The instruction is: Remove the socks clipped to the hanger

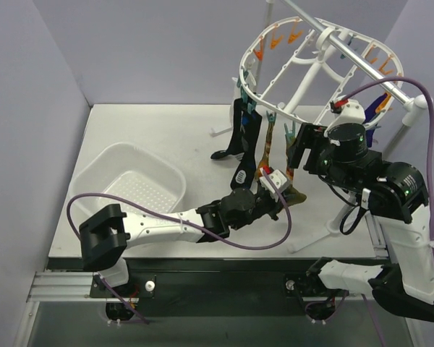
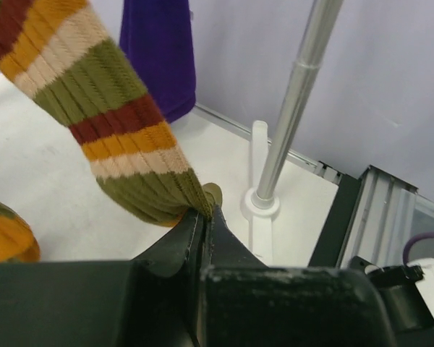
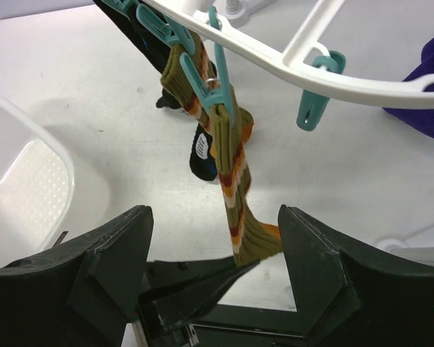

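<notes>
The white ring hanger point(image 1: 269, 105) hangs on a metal bar at the back right, with teal and orange clips. A striped olive, orange and red sock point(image 3: 235, 188) hangs from a teal clip point(image 3: 217, 94) on the hanger's rim point(image 3: 275, 61). My left gripper point(image 2: 205, 213) is shut on this sock's lower end point(image 2: 108, 101) and shows in the top view point(image 1: 281, 189). My right gripper point(image 3: 213, 217) is open and empty, its fingers either side of the sock below the clip. Black socks point(image 1: 240, 137) hang to the left. A dark purple sock point(image 2: 159, 50) hangs behind.
A white perforated tub point(image 1: 130, 188) sits on the table at the left. The stand's metal pole point(image 2: 293, 101) and white foot point(image 2: 259, 206) rise just beyond my left gripper. A purple cable loops over the right arm. Grey walls close in the sides.
</notes>
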Robot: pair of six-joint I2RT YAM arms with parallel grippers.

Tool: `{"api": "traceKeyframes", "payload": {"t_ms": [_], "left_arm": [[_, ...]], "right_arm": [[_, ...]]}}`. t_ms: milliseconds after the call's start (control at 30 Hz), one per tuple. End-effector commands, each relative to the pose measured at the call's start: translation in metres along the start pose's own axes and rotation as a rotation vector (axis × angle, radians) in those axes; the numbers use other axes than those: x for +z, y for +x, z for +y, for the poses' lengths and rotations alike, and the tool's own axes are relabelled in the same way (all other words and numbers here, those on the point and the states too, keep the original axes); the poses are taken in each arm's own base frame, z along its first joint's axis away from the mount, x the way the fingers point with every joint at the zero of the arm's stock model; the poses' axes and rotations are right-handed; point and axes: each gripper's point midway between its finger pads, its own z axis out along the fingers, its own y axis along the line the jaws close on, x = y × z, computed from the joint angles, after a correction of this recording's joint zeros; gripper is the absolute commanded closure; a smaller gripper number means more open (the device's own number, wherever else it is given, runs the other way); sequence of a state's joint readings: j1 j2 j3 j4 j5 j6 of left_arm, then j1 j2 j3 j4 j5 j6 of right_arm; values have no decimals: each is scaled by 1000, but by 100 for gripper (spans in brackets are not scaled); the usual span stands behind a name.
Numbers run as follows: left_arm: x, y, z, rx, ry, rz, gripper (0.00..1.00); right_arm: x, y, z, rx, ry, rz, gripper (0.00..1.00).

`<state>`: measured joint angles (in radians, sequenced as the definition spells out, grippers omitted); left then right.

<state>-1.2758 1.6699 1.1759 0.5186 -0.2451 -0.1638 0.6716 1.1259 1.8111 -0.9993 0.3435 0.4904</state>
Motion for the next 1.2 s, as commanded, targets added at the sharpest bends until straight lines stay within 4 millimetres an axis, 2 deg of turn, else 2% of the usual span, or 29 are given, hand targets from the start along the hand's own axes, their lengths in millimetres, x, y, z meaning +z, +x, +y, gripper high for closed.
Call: {"api": "traceKeyframes", "payload": {"t_ms": [0, 233, 300, 700, 1000, 1167], "left_arm": [[-13, -25, -24, -45, 63, -47, 100], [-19, -25, -25, -42, 61, -34, 100], [-20, -27, -25, -43, 63, -35, 100], [-25, -30, -30, -50, 78, -35, 100], [-34, -34, -32, -54, 96, -27, 100], [-39, -38, -32, -56, 98, -30, 100]], "right_arm": [[7, -11, 6, 19, 28, -16, 29], [31, -14, 10, 4, 138, -5, 32], [38, -13, 5, -28, 188, -5, 32], [48, -23, -13, -179, 331, -26, 38], [61, -28, -6, -210, 282, -16, 42], [66, -30, -5, -215, 275, -26, 50]]}}
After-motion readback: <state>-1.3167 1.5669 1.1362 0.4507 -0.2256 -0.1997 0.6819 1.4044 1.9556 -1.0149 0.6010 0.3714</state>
